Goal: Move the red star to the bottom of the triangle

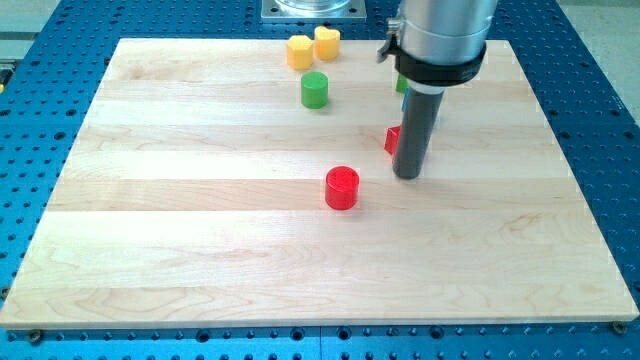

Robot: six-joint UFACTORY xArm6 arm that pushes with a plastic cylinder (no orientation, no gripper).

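Note:
My tip [407,176] rests on the wooden board [200,250], right of centre. A red block [392,140], probably the red star, peeks out from behind the rod's left side, touching or almost touching it; most of it is hidden. A sliver of a green block [400,85] shows above it at the arm's left edge; its shape cannot be made out. No triangle is clearly visible. A red cylinder [342,188] stands to the lower left of my tip, apart from it.
A green cylinder [315,90] stands at the upper middle. Above it, near the board's top edge, a yellow hexagon-like block [299,52] and a yellow heart [327,42] touch each other. The arm's body [440,40] hides part of the board's top right.

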